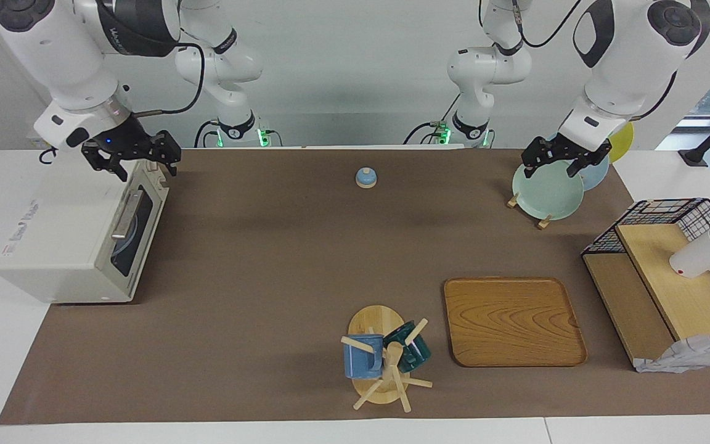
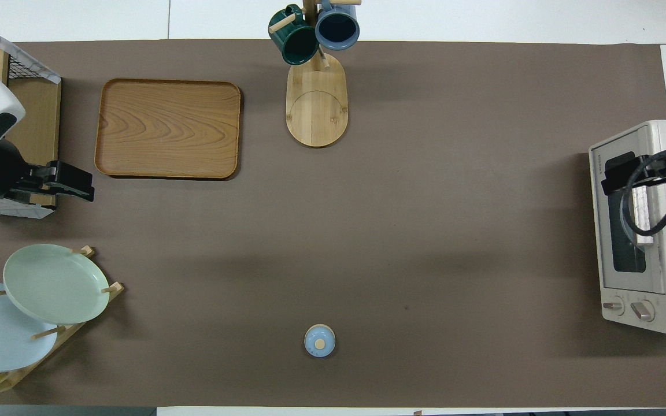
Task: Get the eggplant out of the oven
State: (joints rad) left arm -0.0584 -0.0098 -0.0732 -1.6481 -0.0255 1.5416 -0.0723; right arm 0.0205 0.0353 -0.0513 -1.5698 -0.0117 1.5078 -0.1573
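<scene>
the oven (image 1: 77, 240) sat at the right arm's end of the table with its glass door shut and the bar handle (image 1: 126, 214) across it; the eggplant could not be made out through the dark window in either view. the right gripper (image 1: 136, 161) hung in the air over the upper edge of the oven door, its fingers spread apart and holding nothing. near the middle, close to the robots' edge of the brown mat (image 1: 256, 259), stood a small blue lid (image 1: 366, 177). farther from the robots stood a wooden mug rack (image 1: 383, 364) carrying a blue mug (image 1: 361, 356) and a dark green mug (image 1: 412, 348), with a wooden tray (image 1: 513, 321) beside it. the left gripper (image 1: 557, 161) hovered beside the wire-and-wood shelf, short of the plate rack, fingers parted and empty. a wire-and-wood shelf (image 1: 669, 277) stood at the left arm's end of the table.
</scene>
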